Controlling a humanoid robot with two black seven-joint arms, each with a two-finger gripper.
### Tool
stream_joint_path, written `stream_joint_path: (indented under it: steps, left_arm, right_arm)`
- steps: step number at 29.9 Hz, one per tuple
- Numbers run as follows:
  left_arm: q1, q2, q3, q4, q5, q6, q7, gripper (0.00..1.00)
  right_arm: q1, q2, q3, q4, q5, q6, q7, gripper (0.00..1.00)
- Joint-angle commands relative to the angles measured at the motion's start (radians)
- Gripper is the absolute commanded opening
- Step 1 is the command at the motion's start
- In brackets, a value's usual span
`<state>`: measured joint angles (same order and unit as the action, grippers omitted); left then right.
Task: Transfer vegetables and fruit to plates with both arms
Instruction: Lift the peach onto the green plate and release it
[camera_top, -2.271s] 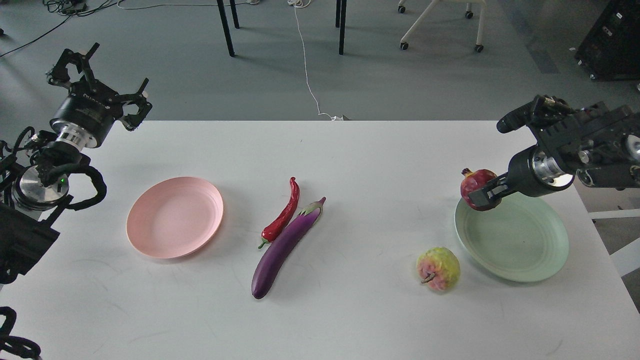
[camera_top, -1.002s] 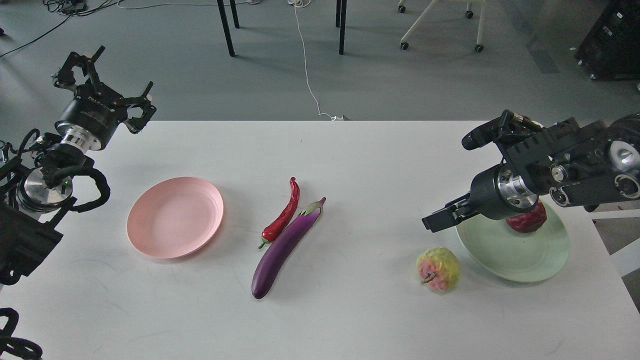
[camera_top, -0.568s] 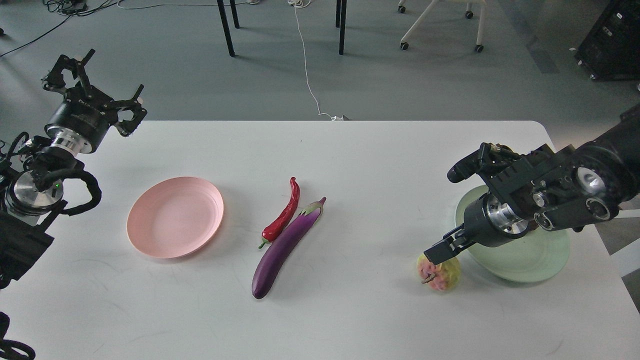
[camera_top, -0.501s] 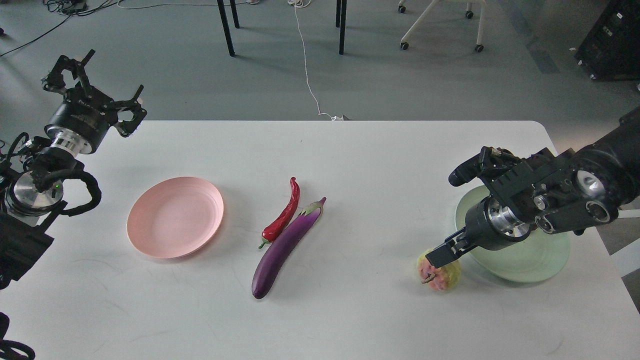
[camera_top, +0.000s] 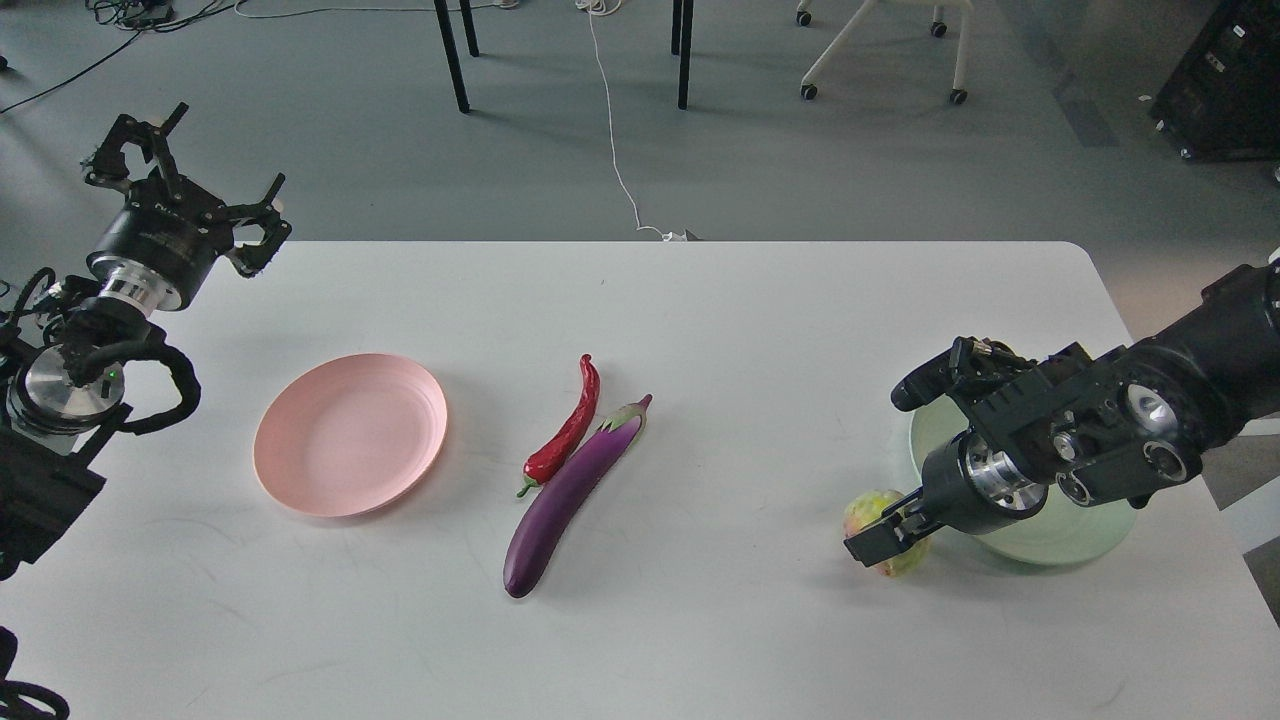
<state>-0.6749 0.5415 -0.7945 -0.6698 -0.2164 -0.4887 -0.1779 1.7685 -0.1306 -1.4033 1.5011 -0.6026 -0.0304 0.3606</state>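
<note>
Tabletop (camera_top: 700, 300), white and broad, fills most of the frame under our two arms. Our right arm (camera_top: 1200, 360) enters from the right edge and lies across the pale green plate (camera_top: 1075, 545), hiding most of it and anything on it, so we cannot see the pomegranate. Our left arm (camera_top: 70, 380) rises along the left edge, off the table's upper left corner. The pale pink plate (camera_top: 350, 434) sits bare at centre left. Just left of frame centre lies the purple eggplant (camera_top: 570, 495), slanting from lower left to upper right, with the red chili pepper (camera_top: 568, 428) beside it on its left, the two touching or nearly so. Our left gripper (camera_top: 185, 165) points up in the upper left of the frame, its claw fingers spread apart and holding nothing. Our right gripper (camera_top: 885, 532) is down at the table at lower right, its dark fingers set on the bumpy yellow-green fruit (camera_top: 872, 508), which rests just left of the green plate; we cannot tell whether the fingers are clamped on it or merely around it.
</note>
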Motion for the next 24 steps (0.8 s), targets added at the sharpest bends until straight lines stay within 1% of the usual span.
stream_joint_path:
  steps: [1, 3, 5, 8, 10, 12, 16, 22, 24]
  left_arm:
    - [0.000, 0.005, 0.000, 0.001, 0.000, 0.000, 0.000, 0.98]
    - [0.000, 0.006, 0.000, 0.001, 0.000, 0.000, 0.000, 0.98]
    - [0.000, 0.009, 0.000, 0.001, 0.000, 0.000, 0.000, 0.98]
    - [0.000, 0.012, 0.000, 0.001, -0.001, 0.000, 0.000, 0.98]
    - [0.000, 0.020, 0.000, 0.001, -0.001, 0.000, -0.002, 0.98]
    - [0.000, 0.029, 0.000, 0.001, -0.001, 0.000, -0.002, 0.98]
    - [0.000, 0.031, -0.002, 0.001, -0.001, 0.000, 0.000, 0.98]
    - [0.000, 0.031, 0.000, -0.001, -0.001, 0.000, 0.000, 0.98]
    - [0.000, 0.031, 0.000, -0.001, 0.000, 0.000, 0.000, 0.98]
  right_arm:
    - [-0.003, 0.000, -0.002, 0.001, -0.003, 0.000, 0.000, 0.70]
    - [0.002, 0.000, -0.003, -0.001, -0.005, 0.000, 0.000, 0.59]
    - [0.011, 0.000, -0.003, -0.001, -0.016, 0.000, 0.000, 0.51]
    - [0.023, 0.000, -0.002, 0.001, -0.031, 0.000, 0.000, 0.44]
    - [0.040, -0.006, 0.001, 0.001, -0.031, -0.002, 0.000, 0.44]
    - [0.094, -0.017, 0.003, 0.001, -0.031, 0.000, 0.000, 0.44]
    - [0.167, -0.067, 0.003, 0.005, -0.040, 0.001, 0.000, 0.44]
    - [0.189, -0.174, -0.016, 0.004, -0.184, 0.001, -0.002, 0.46]
    - [0.177, -0.214, -0.040, 0.001, -0.206, 0.000, -0.002, 0.48]
